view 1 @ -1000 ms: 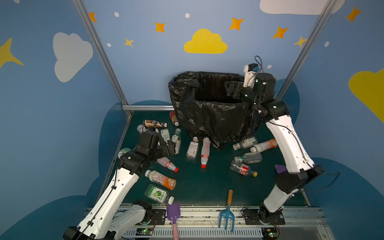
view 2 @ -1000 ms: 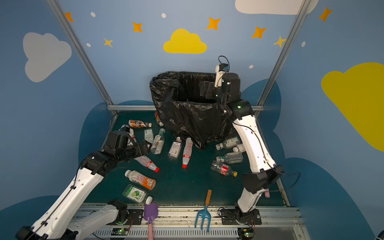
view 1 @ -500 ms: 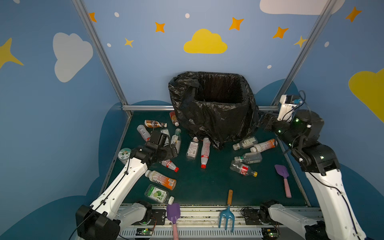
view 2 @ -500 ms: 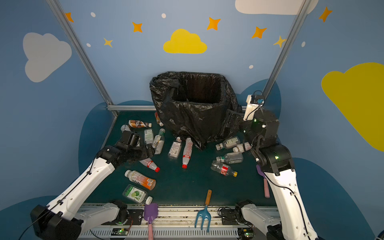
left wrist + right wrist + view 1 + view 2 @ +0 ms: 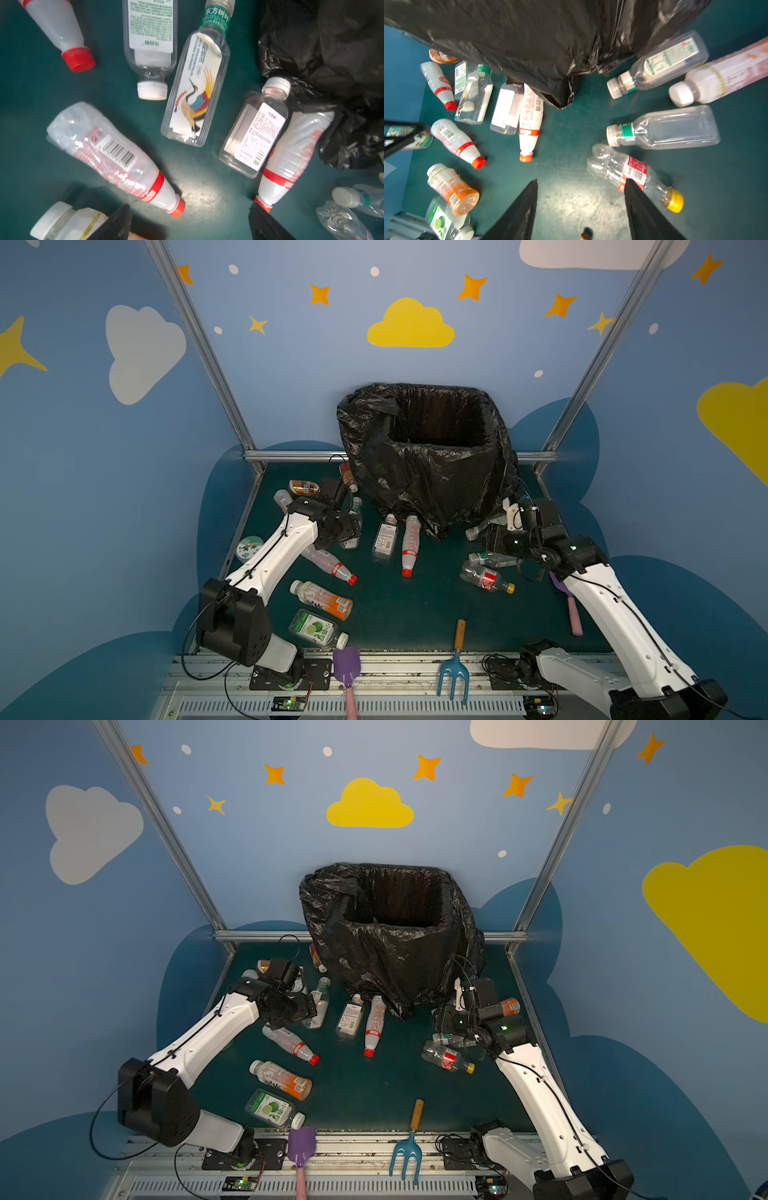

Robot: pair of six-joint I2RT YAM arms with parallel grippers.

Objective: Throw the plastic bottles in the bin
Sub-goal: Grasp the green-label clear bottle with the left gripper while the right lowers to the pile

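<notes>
Dark green desk [image 5: 399,614] inside blue booth. Purple toy shovel [image 5: 347,662], pink handle, on near edge, left of centre. Blue rake [image 5: 454,672], wooden handle, just right of it, tines pointing near. Second purple shovel [image 5: 574,616] by right edge, partly hidden. Round jar [image 5: 248,547], green-white lid, at left edge. Walls: painted clouds, stars.

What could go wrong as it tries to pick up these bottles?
The right tool hangs open near the crushed bottle; round and light, it may slip or roll away. Near the left tool, a clear bottle and a white bottle lie touching against the loose bin bag; grabbing one could shove the other or snag the bag.
</notes>
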